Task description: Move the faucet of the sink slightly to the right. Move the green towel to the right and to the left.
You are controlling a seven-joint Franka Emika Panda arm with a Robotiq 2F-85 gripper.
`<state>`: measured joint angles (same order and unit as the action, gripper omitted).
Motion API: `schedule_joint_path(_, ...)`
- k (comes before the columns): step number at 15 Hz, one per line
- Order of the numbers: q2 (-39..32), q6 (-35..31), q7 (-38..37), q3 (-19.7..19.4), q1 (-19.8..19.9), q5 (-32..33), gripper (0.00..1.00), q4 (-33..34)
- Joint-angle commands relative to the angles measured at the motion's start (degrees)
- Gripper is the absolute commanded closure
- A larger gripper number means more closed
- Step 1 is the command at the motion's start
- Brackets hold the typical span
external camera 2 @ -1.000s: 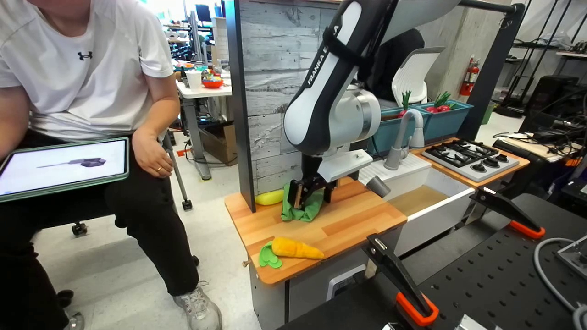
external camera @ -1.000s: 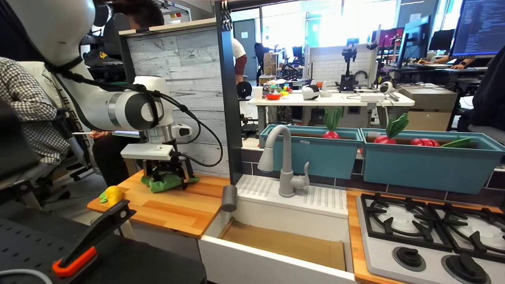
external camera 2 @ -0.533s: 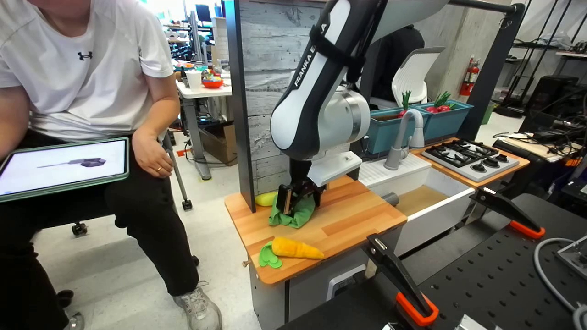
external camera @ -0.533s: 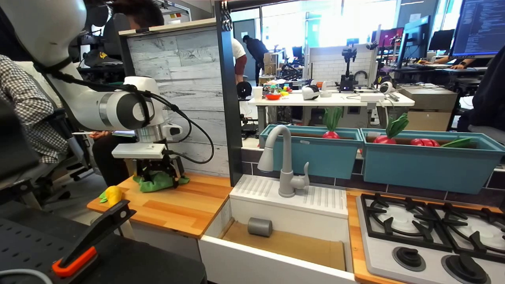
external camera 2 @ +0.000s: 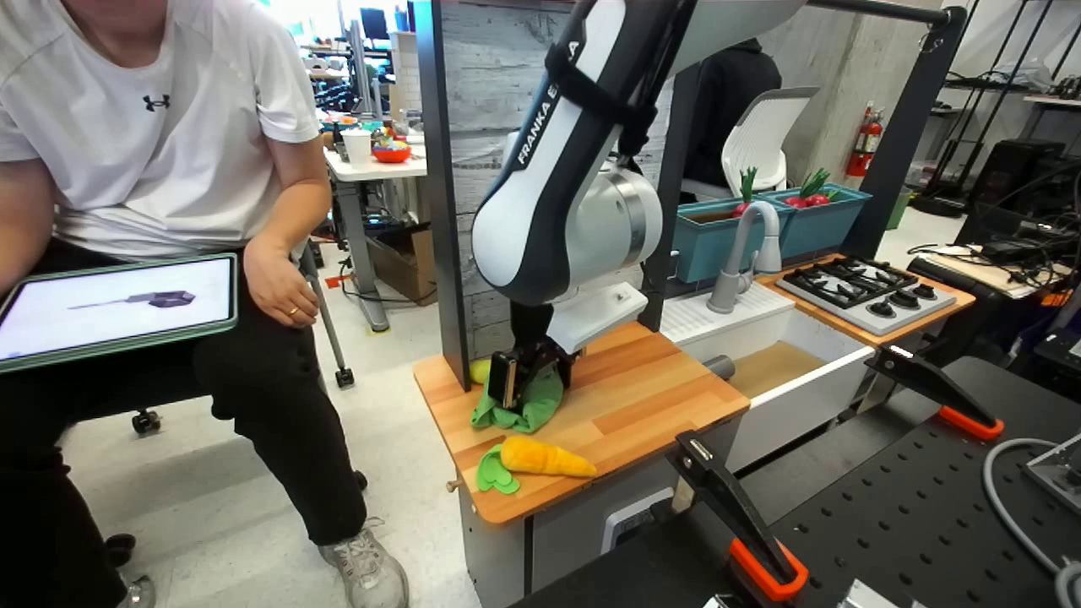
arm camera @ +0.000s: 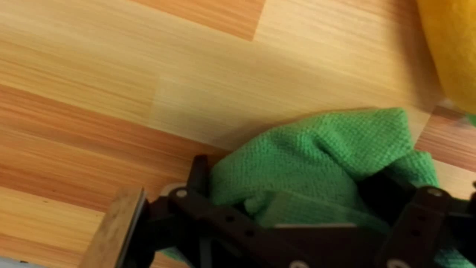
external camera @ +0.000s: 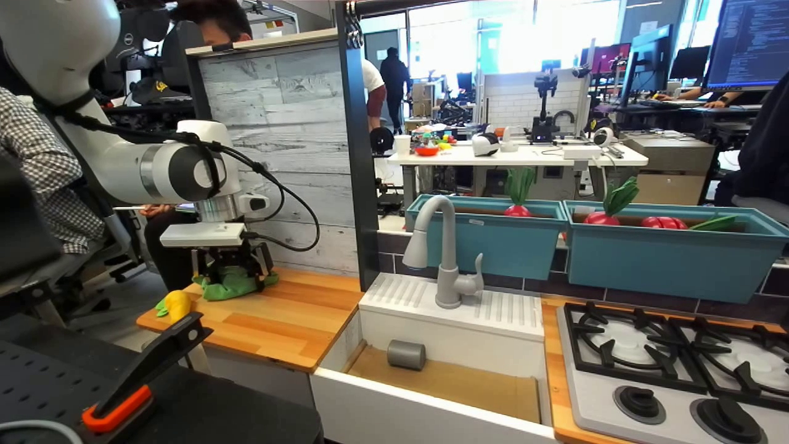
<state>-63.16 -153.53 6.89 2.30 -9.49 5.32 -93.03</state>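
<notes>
The crumpled green woven-cloth towel [arm camera: 297, 167] is one plain colour, darker in its folds. The black jointed end effector [arm camera: 292, 178] shows a tan strip [arm camera: 113, 230] at one side. Honey and reddish-brown bands pattern the flat wooden tabletop [external camera 2: 667, 405]. The curved grey faucet [external camera: 448, 253] is even in tone; the white rectangular sink [external camera: 474, 348] has a brown floor [external camera: 456, 382]. The tapered yellow-orange plush carrot [external camera 2: 545, 457] has bright green leaves [external camera 2: 497, 470].
</notes>
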Motion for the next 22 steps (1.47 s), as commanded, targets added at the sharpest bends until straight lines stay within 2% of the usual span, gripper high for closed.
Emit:
schedule_joint_path(1,-0.95,1.34,-0.15,0.79,-0.83,1.23,0.0,1.13)
schedule_joint_path(10,5.23,-1.11,-2.32,0.08,-2.11,0.92,0.0,-4.36)
schedule_joint_path(18,17.86,-3.69,-4.94,0.15,-0.61,0.03,0.0,-15.09)
schedule_joint_path(21,22.9,-2.03,-5.01,0.31,0.45,-0.22,0.0,-19.42)
schedule_joint_path(22,18.11,-1.58,-4.8,0.21,-0.22,0.35,0.0,-13.97)
